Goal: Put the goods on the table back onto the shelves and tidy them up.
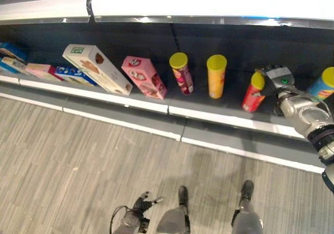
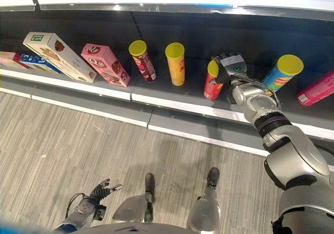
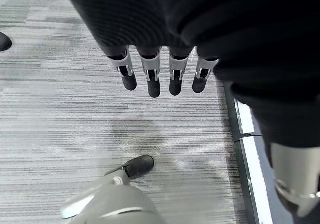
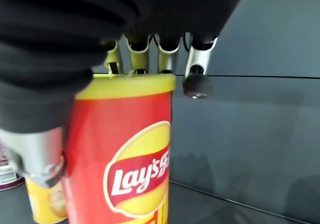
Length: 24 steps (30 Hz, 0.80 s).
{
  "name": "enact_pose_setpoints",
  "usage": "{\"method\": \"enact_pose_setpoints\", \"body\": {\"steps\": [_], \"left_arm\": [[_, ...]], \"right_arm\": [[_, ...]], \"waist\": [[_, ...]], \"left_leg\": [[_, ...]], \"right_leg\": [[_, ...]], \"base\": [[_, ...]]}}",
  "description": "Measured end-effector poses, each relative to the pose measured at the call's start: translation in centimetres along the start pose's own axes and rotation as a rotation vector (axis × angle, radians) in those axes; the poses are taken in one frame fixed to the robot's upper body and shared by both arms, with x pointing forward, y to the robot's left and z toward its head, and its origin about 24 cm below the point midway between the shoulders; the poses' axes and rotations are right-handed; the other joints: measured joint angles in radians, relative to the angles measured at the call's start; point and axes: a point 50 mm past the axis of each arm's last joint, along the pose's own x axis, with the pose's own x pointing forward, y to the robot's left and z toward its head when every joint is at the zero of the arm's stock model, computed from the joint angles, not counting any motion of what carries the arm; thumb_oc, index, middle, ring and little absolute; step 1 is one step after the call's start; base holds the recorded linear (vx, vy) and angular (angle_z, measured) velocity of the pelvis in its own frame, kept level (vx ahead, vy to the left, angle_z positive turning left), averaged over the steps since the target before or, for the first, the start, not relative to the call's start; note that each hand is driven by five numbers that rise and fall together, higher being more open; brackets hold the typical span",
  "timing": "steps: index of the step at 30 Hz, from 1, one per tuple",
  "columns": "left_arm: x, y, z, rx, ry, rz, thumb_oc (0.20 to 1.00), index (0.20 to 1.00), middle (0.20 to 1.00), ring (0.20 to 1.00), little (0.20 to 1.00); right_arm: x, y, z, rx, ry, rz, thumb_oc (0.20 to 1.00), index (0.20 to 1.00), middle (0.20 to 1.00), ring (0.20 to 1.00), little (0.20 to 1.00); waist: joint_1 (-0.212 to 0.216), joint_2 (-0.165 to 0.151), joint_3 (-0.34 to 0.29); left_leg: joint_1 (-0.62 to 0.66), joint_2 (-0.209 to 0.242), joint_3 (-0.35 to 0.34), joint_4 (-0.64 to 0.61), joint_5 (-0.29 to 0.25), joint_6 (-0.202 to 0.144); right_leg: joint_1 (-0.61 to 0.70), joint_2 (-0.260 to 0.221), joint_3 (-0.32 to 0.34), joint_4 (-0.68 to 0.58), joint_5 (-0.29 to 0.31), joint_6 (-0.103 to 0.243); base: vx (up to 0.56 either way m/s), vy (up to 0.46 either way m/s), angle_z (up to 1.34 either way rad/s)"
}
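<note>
Gripping the red can (image 2: 213, 81) at centre right of the frame, my right robot hand (image 2: 230, 67) risked tipping it against the yellow can (image 2: 176, 63) on the shelf (image 2: 172, 106).

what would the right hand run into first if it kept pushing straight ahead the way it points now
Apart from the red can the right hand already grips, probably the dark back wall of the shelf, which shows bare past the fingertips. How far back it lies is hard to judge.
</note>
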Motion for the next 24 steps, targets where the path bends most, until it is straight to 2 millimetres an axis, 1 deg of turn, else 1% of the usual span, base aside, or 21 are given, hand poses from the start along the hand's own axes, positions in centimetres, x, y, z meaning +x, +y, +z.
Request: {"method": "enact_pose_setpoints", "body": {"steps": [9,16,24], "left_arm": [[-0.1,0.1,-0.5,0.003,0.02,0.012,1.0,1.0,1.0,1.0,1.0],[-0.1,0.2,-0.6,0.003,0.025,0.015,1.0,1.0,1.0,1.0,1.0],[-0.1,0.2,-0.6,0.003,0.026,0.015,1.0,1.0,1.0,1.0,1.0]], "right_arm": [[0.1,-0.2,-1.0,-0.048,0.03,0.008,0.2,0.2,0.2,0.2,0.2],[0.1,-0.1,-1.1,-0.056,0.04,0.014,0.2,0.2,0.2,0.2,0.2],[0.1,-0.1,-1.1,-0.056,0.041,0.014,0.2,0.2,0.2,0.2,0.2]], "waist": [[0.001,0.01,-0.007],[0.001,0.023,-0.015],[0.001,0.024,-0.016]], "left_leg": [[-0.002,-0.001,-0.003,0.0,0.001,0.001],[-0.002,-0.001,-0.004,0.0,0.001,0.001],[-0.003,-0.001,-0.004,0.0,0.001,0.001]], "right_leg": [[-0.002,-0.003,0.0,0.0,0.0,0.0],[-0.002,-0.003,-0.001,0.0,0.0,0.0],[-0.002,-0.003,-0.001,0.0,0.0,0.0]], "base": [[0.0,0.0,0.0],[0.0,0.0,0.0],[0.0,0.0,0.0]]}}
